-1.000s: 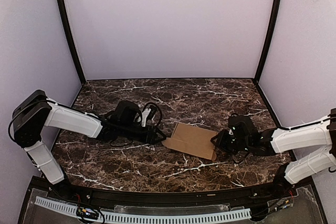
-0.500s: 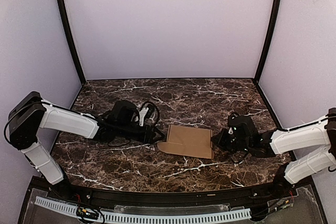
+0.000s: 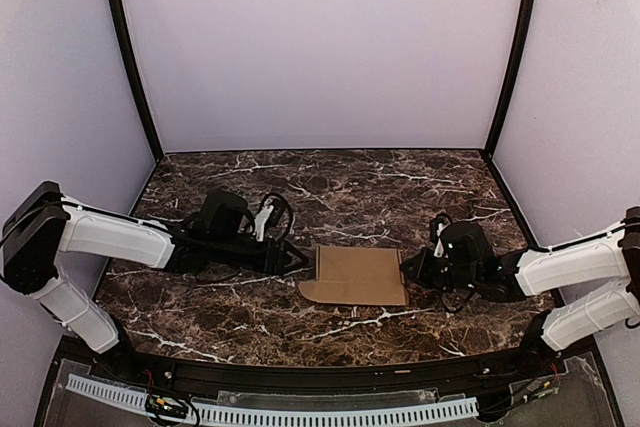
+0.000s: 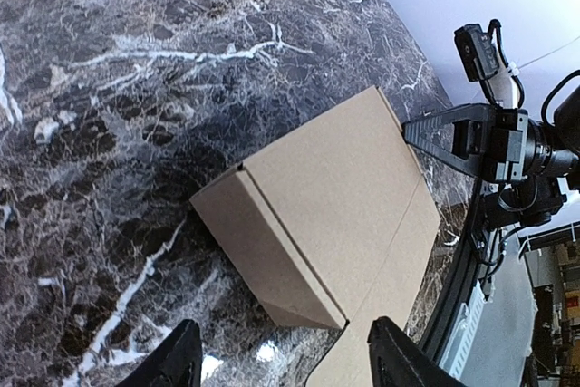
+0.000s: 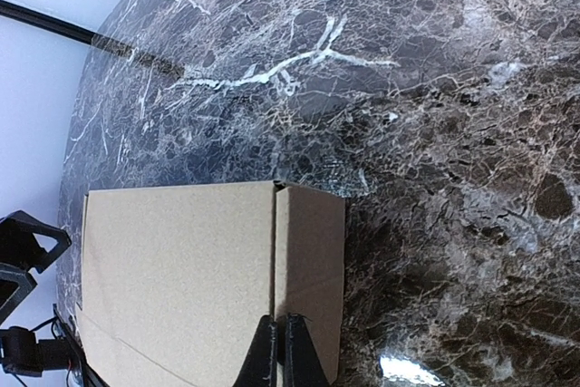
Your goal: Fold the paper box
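Cardboard of the paper box (image 3: 358, 275) lies flat at the centre of the bench (image 3: 350, 187), long axis running left to right across the frame. Its right edge seems pinched by the right fingers (image 5: 264, 360), pressed together. The left fingers (image 4: 177, 364), spread, sit just off its free left end, the nearer for folding.

My left wrist view's bottom edge crops my left fingers (image 4: 177, 364) and the near flap of the paper box (image 4: 335, 197). Whether my right gripper (image 5: 279, 331) pinches it, I cannot tell.
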You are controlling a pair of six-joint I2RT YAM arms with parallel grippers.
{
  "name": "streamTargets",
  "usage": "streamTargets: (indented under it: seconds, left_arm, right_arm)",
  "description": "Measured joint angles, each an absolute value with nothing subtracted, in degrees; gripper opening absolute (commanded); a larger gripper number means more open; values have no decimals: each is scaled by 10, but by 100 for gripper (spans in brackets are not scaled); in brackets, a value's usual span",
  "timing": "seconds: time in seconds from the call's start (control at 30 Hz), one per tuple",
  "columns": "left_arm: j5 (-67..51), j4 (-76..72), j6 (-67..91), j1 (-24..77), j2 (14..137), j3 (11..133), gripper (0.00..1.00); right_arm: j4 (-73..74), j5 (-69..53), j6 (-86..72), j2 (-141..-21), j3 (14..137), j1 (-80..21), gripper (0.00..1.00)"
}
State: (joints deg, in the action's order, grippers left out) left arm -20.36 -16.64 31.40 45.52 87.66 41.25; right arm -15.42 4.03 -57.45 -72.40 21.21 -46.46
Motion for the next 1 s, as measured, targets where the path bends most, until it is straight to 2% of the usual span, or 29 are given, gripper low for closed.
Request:
streamTargets:
  seconds: [0.17,0.4,0.67,1.0]
  left_arm:
    - [-243,-224,369,455,897,388,64]
    - [-308,-380,484,455,993,363,67]
    - [-326,-484,560,455,1038,349,75]
    - [-349,-629,648,455,1128,349,75]
  right_arm:
    - [-165,32,-561,-726,208,-462,0]
    - [-176,25,-549,-730,206,-461,0]
    - [-180,25,-544,-721,196,-461,0]
    - [-180,25,-538,-721,196,-461,0]
